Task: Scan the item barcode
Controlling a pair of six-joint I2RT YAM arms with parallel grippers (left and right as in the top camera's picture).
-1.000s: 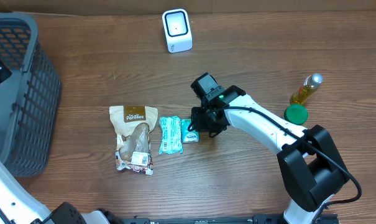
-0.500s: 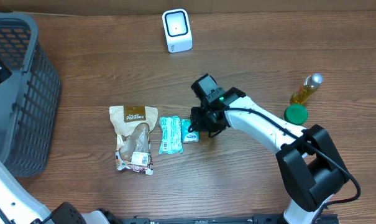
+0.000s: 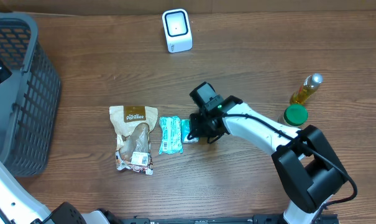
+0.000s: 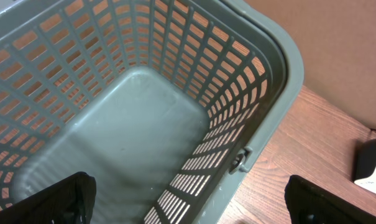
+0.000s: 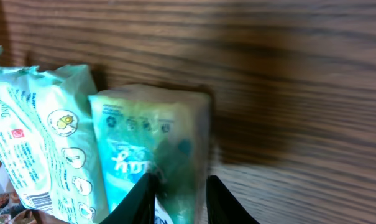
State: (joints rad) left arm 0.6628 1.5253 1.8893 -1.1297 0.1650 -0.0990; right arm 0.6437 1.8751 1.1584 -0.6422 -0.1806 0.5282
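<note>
Sliding a little toward the lower left of the overhead view, the right end effector point(image 3: 199, 127) now sits over the small teal packet point(image 3: 189, 131). That packet lies flat on the bench point(image 3: 268, 50) at frame centre, just beside a larger teal pack point(image 3: 170, 135). Its fingers stand narrowly apart over the packet's right end. Grasping and lifting the packet and showing its barcode to the scanner point(image 3: 176, 30), well apart at the upper middle, remain. The right arm reaches in from the lower right, elbow bent. The left end effector point(image 4: 188, 202) hangs with fingers wide apart over the basket point(image 4: 262, 74).
</note>
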